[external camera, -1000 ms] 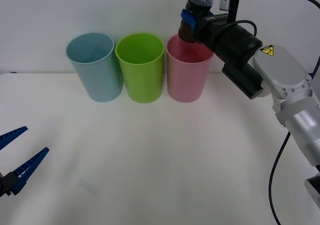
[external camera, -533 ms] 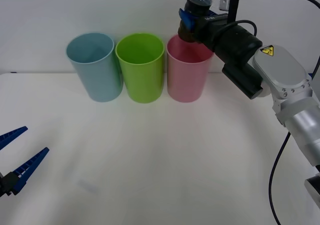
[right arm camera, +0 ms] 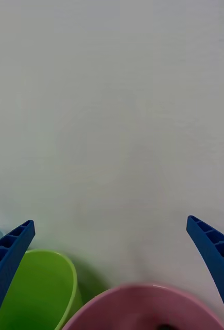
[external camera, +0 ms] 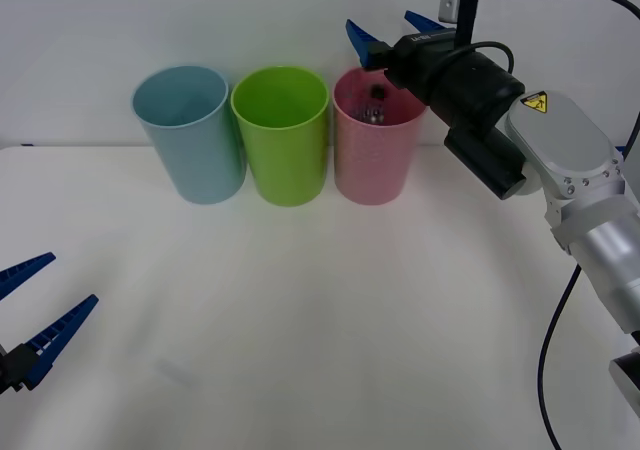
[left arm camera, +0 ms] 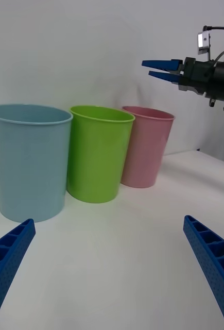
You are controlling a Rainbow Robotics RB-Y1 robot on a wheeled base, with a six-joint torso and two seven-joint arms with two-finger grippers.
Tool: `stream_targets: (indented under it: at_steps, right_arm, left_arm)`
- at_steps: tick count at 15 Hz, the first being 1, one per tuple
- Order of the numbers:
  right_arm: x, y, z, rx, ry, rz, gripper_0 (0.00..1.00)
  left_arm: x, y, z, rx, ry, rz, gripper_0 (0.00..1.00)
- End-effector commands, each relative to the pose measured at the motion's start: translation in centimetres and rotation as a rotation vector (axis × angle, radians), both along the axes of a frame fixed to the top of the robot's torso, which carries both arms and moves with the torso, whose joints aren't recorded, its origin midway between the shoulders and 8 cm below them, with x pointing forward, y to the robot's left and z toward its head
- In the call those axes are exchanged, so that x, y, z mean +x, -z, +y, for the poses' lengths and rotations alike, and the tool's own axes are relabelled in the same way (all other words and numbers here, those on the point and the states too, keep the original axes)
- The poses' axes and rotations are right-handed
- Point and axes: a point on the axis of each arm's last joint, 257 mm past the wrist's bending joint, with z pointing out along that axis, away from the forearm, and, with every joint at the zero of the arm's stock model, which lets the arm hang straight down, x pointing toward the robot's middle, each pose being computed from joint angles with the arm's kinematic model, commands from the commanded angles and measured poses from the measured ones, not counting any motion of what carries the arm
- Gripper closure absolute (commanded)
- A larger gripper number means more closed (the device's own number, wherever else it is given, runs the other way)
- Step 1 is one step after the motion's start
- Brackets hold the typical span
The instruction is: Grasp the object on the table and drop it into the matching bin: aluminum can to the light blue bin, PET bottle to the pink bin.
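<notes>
The PET bottle [external camera: 376,102] shows as a dark shape inside the mouth of the pink bin [external camera: 375,160], below the rim. My right gripper [external camera: 385,27] hangs open just above that bin's rim, with nothing between its fingers. In the right wrist view the right gripper [right arm camera: 110,224] is spread wide over the pink bin [right arm camera: 142,304]. My left gripper [external camera: 40,300] waits open at the near left of the table [external camera: 320,320]. The left wrist view takes in the pink bin [left arm camera: 145,149], the light blue bin [left arm camera: 29,160] and the right gripper [left arm camera: 155,69] above them.
Along the table's far edge stand three bins in a row: the light blue bin [external camera: 195,140] on the left, a lime green bin [external camera: 285,140] in the middle, the pink one on the right. A white wall rises behind them.
The right gripper was shut on the bottle above the pink bin. Its fingers have since opened and the bottle has dropped into the bin. The left arm has not moved.
</notes>
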Motion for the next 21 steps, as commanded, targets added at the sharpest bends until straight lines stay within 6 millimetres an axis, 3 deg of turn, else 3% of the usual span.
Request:
stream_targets:
  at_steps: [1,8,16,21]
  right_arm:
    - [-1.0,0.4,-0.2,-0.004,-0.012,-0.005,0.00]
    - [-8.3,2.0,-1.2,-0.039,-0.076,-0.052,0.00]
    - [-19.5,7.5,-2.9,-0.123,-0.211,0.001,0.00]
    - [-24.7,11.2,-4.3,-0.172,-0.259,0.059,0.00]
  left_arm:
    - [0.0,0.0,0.0,0.000,0.000,0.000,0.00]
    - [0.0,0.0,0.0,0.000,0.000,0.000,0.00]
    - [0.0,0.0,0.0,0.000,0.000,0.000,0.00]
    - [0.0,0.0,0.0,0.000,0.000,0.000,0.00]
